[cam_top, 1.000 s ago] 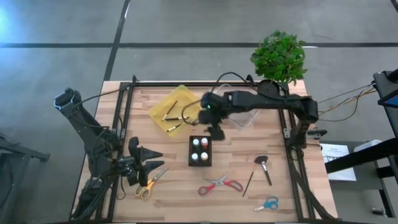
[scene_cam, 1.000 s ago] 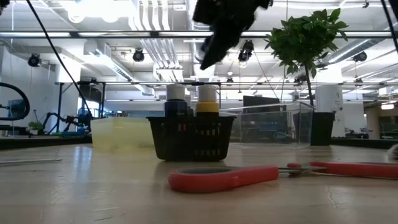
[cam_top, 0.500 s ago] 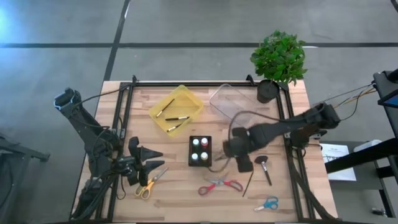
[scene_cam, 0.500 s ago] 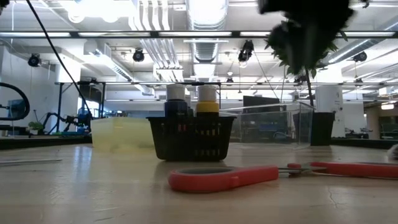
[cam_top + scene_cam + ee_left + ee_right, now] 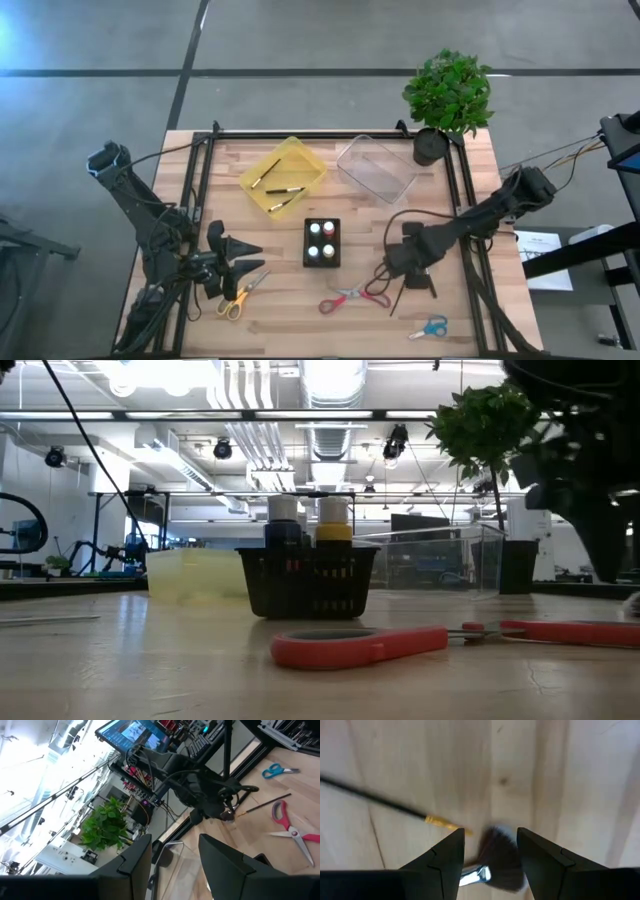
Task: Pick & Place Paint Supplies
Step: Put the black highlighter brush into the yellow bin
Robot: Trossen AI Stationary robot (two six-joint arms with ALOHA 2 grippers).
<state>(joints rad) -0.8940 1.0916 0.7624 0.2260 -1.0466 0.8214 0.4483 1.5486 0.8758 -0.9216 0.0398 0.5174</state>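
Note:
My right gripper (image 5: 414, 265) hangs low over the wide-bristled brush near the table's right side. In the right wrist view it is open (image 5: 490, 845), one finger on either side of the brush's dark bristles (image 5: 496, 856), and touches nothing that I can see. A thin dark-handled brush (image 5: 395, 807) lies flat beside it (image 5: 398, 297). Red-handled scissors (image 5: 355, 297), blue-handled scissors (image 5: 430, 327) and yellow-handled scissors (image 5: 240, 295) lie flat on the wood. Several paint bottles stand in a black basket (image 5: 322, 243). My left gripper (image 5: 238, 262) waits open at the near left.
A yellow tray (image 5: 283, 175) holding thin brushes and a clear container (image 5: 375, 168) sit at the far side, and a potted plant (image 5: 448, 95) stands at the far right corner. A black frame rail (image 5: 462, 215) runs close to the right arm.
My right gripper has swung from beside the yellow tray, past the basket, toward the table's right and near edges. It has come down over the wide-bristled brush. Nothing on the table has moved.

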